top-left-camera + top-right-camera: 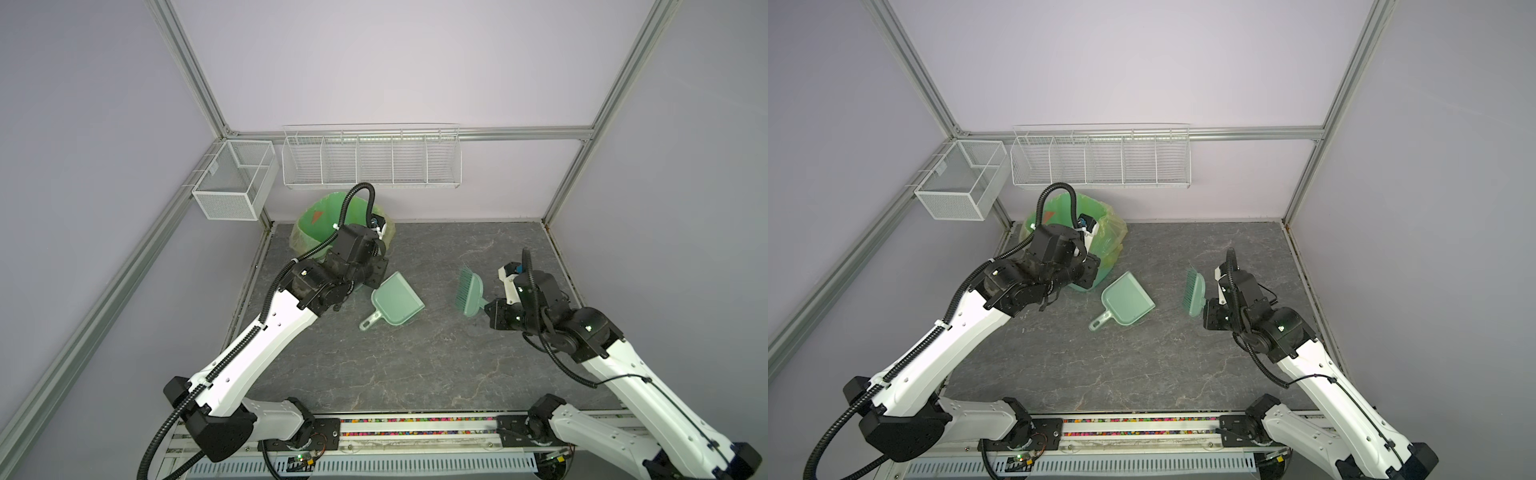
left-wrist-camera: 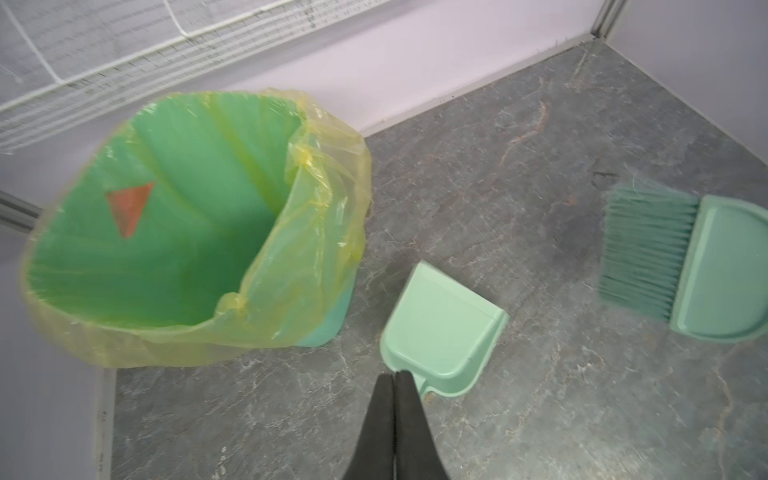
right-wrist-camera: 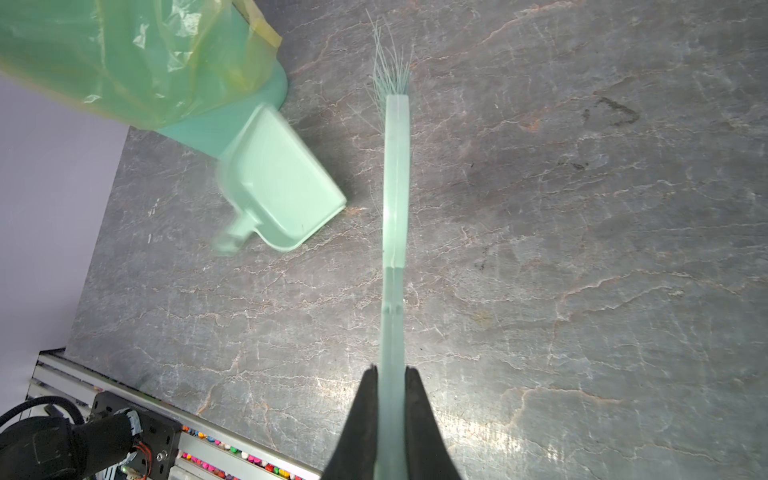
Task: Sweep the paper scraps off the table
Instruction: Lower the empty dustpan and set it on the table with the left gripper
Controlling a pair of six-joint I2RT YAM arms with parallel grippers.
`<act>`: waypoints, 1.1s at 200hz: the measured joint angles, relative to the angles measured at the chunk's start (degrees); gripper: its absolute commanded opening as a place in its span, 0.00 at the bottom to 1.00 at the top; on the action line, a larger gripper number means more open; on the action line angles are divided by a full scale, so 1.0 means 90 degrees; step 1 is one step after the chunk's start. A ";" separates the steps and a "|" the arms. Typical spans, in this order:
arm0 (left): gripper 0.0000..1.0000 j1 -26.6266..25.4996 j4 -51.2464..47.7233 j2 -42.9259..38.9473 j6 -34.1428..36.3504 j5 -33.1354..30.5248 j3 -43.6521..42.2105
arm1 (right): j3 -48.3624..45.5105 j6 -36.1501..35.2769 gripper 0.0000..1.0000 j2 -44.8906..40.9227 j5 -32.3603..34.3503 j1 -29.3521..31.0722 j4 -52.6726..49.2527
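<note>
Dark grey, pale-veined worktop [image 1: 415, 365], edged in aluminium framing, across the floor of the cell in both top views. No telling where the paper scraps are: not to be made out in any view.

Near the back wall, on the left side of the worktop: a green bin [image 2: 187, 257] lined with a yellowish bag folded over its rim, with a red-orange triangular patch on the inner wall. Bottom of the bin out of sight.

Just beside the foot of the bin, between it and the brush: a pale green dustpan [image 1: 397, 301]. Lies flat on the worktop, handle turned toward the near edge. Looks blurred in the right wrist view.

At the left gripper [image 2: 395, 376]: jaws pressed together, nothing between them. Hangs over the handle end of the dustpan in the left wrist view; touching or not, cannot tell.

At the right gripper [image 3: 391, 370]: jaws clamped on the flat handle of the pale green brush [image 1: 471, 291]. Seen edge-on from the right wrist, bristles pointing away from the gripper. Stands apart from the dustpan, to its right in both top views. Bristles on the worktop or off it: cannot tell.

On the back wall, a white wire rack [image 1: 370, 158] with compartments; on the left frame, a white mesh basket [image 1: 232, 183].
</note>
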 measured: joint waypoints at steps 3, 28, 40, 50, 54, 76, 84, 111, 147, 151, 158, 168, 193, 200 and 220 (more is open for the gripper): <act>0.00 0.0000 0.0044 -0.0012 -0.0015 0.0029 -0.0063 | 0.0010 0.0000 0.07 0.0002 -0.0010 -0.0041 -0.0019; 0.00 -0.0010 0.0228 -0.0053 -0.0085 0.0209 -0.0476 | 0.0129 0.0000 0.07 0.0012 -0.0136 -0.0270 -0.0151; 0.00 -0.0012 0.0301 -0.0056 -0.0126 0.0355 -0.0607 | 0.0148 0.0000 0.07 0.0012 -0.0170 -0.0325 -0.0158; 0.00 -0.0019 0.0413 -0.0070 -0.0189 0.0478 -0.0729 | 0.0148 0.0000 0.07 0.0019 -0.0211 -0.0362 -0.0160; 0.00 -0.0027 0.0457 -0.0080 -0.0209 0.0510 -0.0782 | 0.0148 0.0000 0.07 0.0027 -0.0238 -0.0379 -0.0160; 0.00 -0.0146 0.0697 -0.0126 -0.0398 0.0748 -0.1107 | 0.0148 0.0002 0.07 0.0112 -0.0364 -0.0454 -0.0155; 0.00 -0.0182 0.0787 -0.0143 -0.0478 0.0835 -0.1246 | 0.0148 0.0010 0.07 0.0141 -0.0406 -0.0461 -0.0148; 0.00 -0.0279 0.0991 -0.0209 -0.0753 0.1044 -0.1768 | 0.0148 0.0022 0.07 0.0168 -0.0546 -0.0481 -0.0100; 0.00 -0.0296 0.1039 -0.0335 -0.1035 0.1112 -0.2317 | 0.0148 0.0022 0.07 0.0206 -0.0685 -0.0532 -0.0027; 0.00 -0.0299 0.1039 -0.0359 -0.1052 0.1112 -0.2358 | 0.0148 0.0022 0.07 0.0216 -0.0699 -0.0539 -0.0010; 0.00 -0.0299 0.1047 -0.0415 -0.1090 0.1110 -0.2441 | 0.0148 0.0024 0.07 0.0243 -0.0733 -0.0554 0.0027; 0.00 -0.0299 0.1049 -0.0483 -0.1149 0.1112 -0.2535 | 0.0146 0.0027 0.07 0.0294 -0.0806 -0.0580 0.0083; 0.00 -0.0304 0.1061 -0.0561 -0.1277 0.1163 -0.2766 | 0.0114 0.0075 0.07 0.0457 -0.1005 -0.0629 0.0284; 0.02 -0.0304 0.1071 -0.0561 -0.1309 0.1183 -0.2849 | 0.0104 0.0092 0.07 0.0508 -0.1054 -0.0636 0.0338; 0.10 -0.0308 0.1081 -0.0600 -0.1377 0.1190 -0.3123 | 0.0075 0.0121 0.07 0.0644 -0.1212 -0.0663 0.0508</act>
